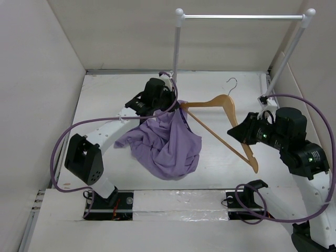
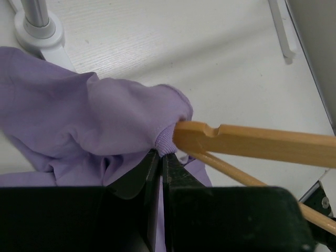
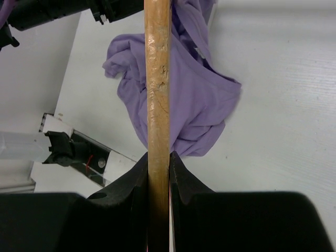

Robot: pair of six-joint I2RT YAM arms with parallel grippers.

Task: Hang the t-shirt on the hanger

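Your left hand (image 2: 160,157) is pressed together on a fold of the shirt (image 1: 168,144) at its ribbed neck. It lifts that part, and the rest slumps on the desk (image 1: 220,173) around the middle, closer to the near edge. Your right hand (image 3: 158,157) pinches the hanger (image 1: 220,102), held right of centre, its tip touching the neckband. Slide that tip inside the neck, not over it (the opening itself is hidden here). Hold the cloth taut and the hanger level, since a slack collar will likely bunch against the wood.

We see our right gripper (image 3: 158,167) clamped on the hanger (image 3: 157,79) bar, the shirt (image 3: 194,105) crumpled on the table (image 3: 283,105) beyond.
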